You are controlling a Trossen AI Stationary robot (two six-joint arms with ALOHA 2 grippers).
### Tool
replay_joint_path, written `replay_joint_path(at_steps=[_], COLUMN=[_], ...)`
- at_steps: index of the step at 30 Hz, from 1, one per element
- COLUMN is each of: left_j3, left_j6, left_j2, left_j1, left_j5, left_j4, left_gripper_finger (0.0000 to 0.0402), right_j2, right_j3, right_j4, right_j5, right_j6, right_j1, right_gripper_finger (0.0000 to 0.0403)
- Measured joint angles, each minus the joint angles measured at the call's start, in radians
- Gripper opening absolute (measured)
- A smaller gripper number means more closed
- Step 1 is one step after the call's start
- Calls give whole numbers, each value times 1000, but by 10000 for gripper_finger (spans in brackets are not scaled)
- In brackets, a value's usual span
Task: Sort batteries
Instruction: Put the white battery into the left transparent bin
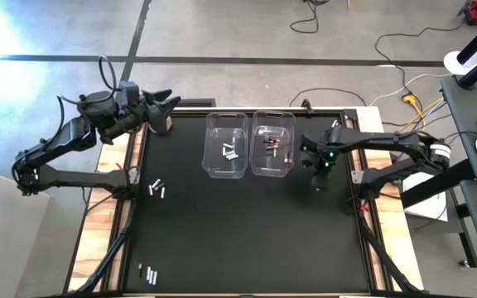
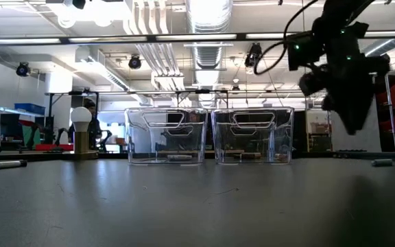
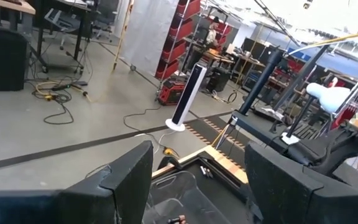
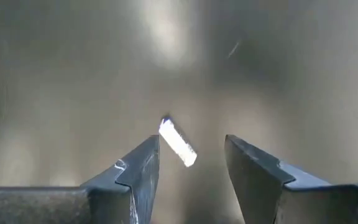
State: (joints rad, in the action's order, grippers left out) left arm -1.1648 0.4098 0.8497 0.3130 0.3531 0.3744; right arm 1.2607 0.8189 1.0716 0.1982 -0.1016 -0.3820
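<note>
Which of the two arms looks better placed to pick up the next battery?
Probably the right. Its gripper hangs open over the black table, a small silvery-white battery just beyond its fingertips. The left gripper waits open at the table's far left corner, away from any battery.

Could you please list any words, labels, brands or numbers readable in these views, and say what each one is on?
None can be read.
The batteries in the clear bins show markings too small to read.
The battery near the right gripper shows no legible print.
</note>
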Motion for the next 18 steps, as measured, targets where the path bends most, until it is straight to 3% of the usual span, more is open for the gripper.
replay_joint_path(at_steps=[8, 18], left_j3=[0, 2], left_j6=[-9, -13], left_j2=[2, 5], left_j1=[-10, -17], left_j5=[-4, -5], left_j4=[0, 1], left_gripper_finger=[231, 231], right_j2=[30, 36], right_j3=[-63, -157], right_j4=[19, -23], right_j5=[4, -34], right_j6=[146, 485], right_j1=[237, 609], right_gripper_finger=[173, 169])
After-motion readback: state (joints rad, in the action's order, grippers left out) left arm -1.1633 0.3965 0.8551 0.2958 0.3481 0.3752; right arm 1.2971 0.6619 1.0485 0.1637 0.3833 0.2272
